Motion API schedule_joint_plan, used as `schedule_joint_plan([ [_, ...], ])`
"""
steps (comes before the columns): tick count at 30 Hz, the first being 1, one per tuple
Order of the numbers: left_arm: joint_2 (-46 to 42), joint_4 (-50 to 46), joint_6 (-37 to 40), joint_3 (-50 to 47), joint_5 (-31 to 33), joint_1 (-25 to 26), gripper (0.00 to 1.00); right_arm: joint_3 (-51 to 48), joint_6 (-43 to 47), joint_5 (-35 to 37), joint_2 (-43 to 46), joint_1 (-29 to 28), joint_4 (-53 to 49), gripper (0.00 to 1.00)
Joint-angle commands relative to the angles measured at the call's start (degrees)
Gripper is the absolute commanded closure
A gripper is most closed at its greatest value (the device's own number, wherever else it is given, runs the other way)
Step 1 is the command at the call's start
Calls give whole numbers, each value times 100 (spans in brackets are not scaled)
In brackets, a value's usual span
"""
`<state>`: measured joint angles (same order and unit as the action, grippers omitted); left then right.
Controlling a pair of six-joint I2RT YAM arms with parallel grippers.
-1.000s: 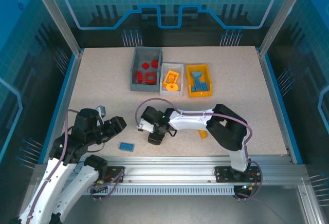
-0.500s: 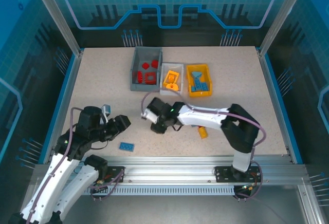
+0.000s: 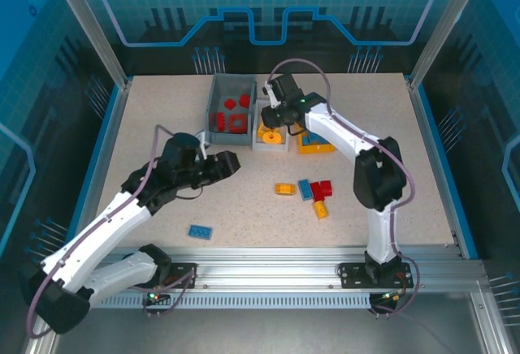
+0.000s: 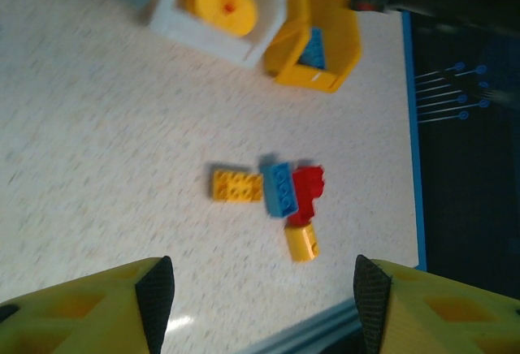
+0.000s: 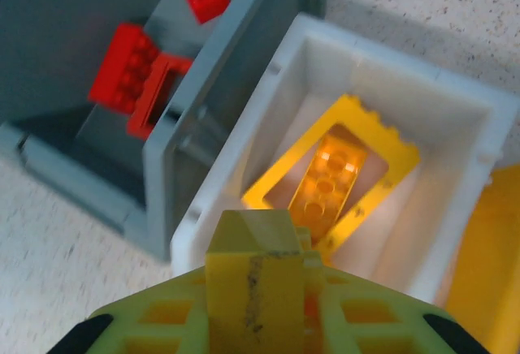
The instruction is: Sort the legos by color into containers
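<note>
Farthest left, a flat blue brick (image 3: 200,230) lies alone on the table (image 3: 146,127), nearer my bases than my left gripper (image 4: 262,289) and apart from it. That gripper hangs above bare table with its fingers spread wide and nothing between them.

Next comes the grey bin (image 3: 214,106), which holds red bricks (image 5: 130,66). Touching its side is the white bin (image 5: 382,70), where a yellow frame (image 5: 390,159) lies with a long orange block (image 5: 329,171) across it. My right gripper (image 5: 252,256) hovers right over this bin. Its fingers look pressed together, and there is a trace of orange at their edge. Whether they are clamped on a brick or simply closed, I cannot tell.

Further right, a loose cluster waits ahead of my open left gripper. An orange brick (image 4: 237,184), a second blue brick (image 4: 281,187) and a red brick (image 4: 308,192) touch in a row, and a small yellow brick (image 4: 301,241) sits just beside them. The yellow bin (image 4: 337,62) stands beyond and already holds blue pieces.

I judge these bricks to be light, rigid and smooth-walled. I would grip one across its flat sides, not its studs. I would take the orange one first, since its outer end is free.
</note>
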<state>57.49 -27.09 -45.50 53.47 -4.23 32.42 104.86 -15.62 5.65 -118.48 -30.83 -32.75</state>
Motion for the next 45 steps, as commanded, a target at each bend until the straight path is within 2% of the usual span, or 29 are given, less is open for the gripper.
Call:
schedule_joint_plan([
  [1, 449, 534, 518, 366, 931, 277, 37, 986, -467, 145, -783, 134, -914, 75],
  [4, 839, 768, 624, 535, 1109, 438, 37, 1722, -632, 9, -1388, 256, -1204, 74],
  [8, 1172, 958, 753, 696, 1274, 639, 37, 2204, -710, -281, -1891, 339, -1212, 71],
  [12, 1340, 1017, 847, 761, 1408, 806, 37, 2458, -722, -390, -2056, 361, -1271, 62],
  [15, 1387, 1022, 842, 715, 1434, 866, 37, 2307, -730, -390, -1869, 358, -1206, 55],
  [19, 1370, 964, 832, 660, 1524, 954, 37, 1851, -728, -382, -1356, 345, -950, 49],
  [29, 1238, 552, 762, 598, 1666, 1075, 37, 964, -592, -40, -79, 257, -597, 50],
  [38, 1511, 334, 618, 694, 1495, 1232, 37, -1481, -794, 454, 2192, 150, 37, 50],
  [45, 2046, 266, 251, 830, 1545, 1718, 38, -3353, -1103, 796, 4132, 42, -213, 48],
])
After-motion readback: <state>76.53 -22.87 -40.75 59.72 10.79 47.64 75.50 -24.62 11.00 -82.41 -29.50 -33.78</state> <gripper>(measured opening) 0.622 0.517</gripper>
